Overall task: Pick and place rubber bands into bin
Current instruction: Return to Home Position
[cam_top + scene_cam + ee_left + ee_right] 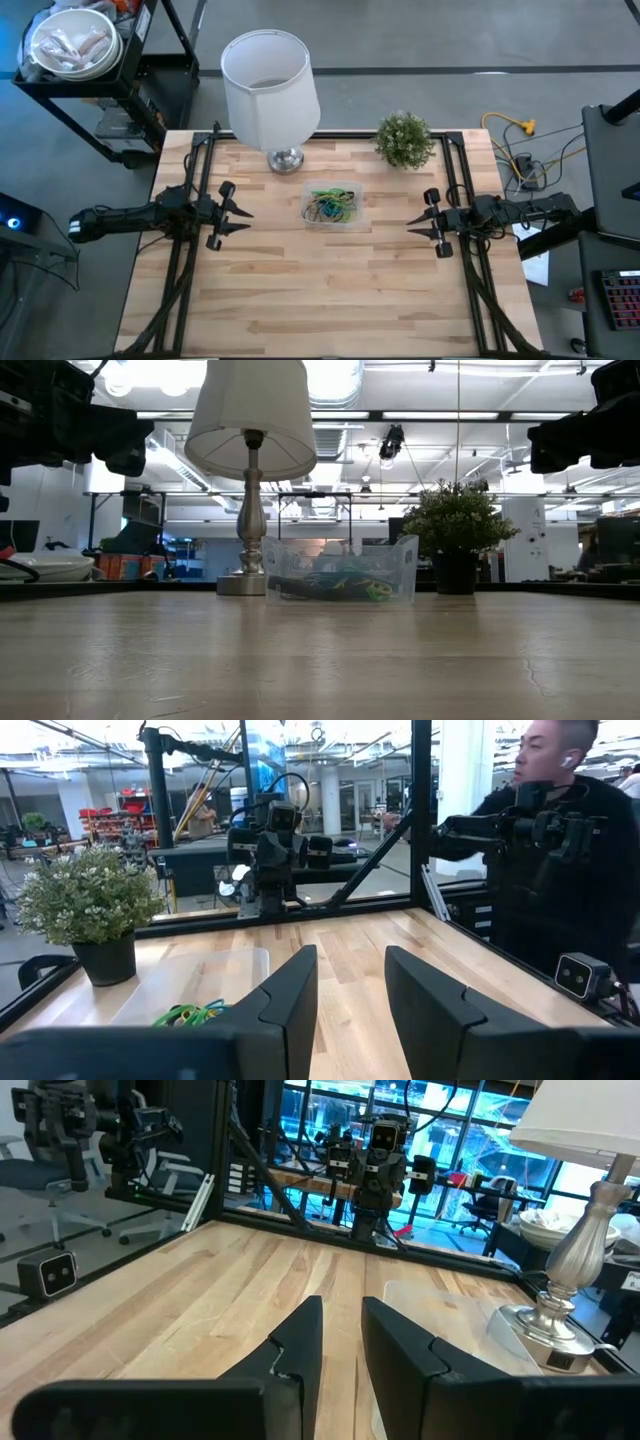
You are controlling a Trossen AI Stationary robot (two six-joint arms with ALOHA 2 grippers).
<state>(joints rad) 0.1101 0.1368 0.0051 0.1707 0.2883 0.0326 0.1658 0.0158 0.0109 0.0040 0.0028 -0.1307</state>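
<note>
- Left gripper (247,220): raised over the bench (320,290); fingers (290,995) a narrow gap apart, holding nothing.
- Right gripper (412,227): facing it from the opposite side; fingers (300,1342) likewise narrowly parted, empty.
- Bin (335,225): on the bench between both sets of fingers, off to one side of each one's line; long axis runs from one gripper toward the other; neither arm plainly nearer.
- Rubber bands (332,206): tangled heap inside the bin.
</note>
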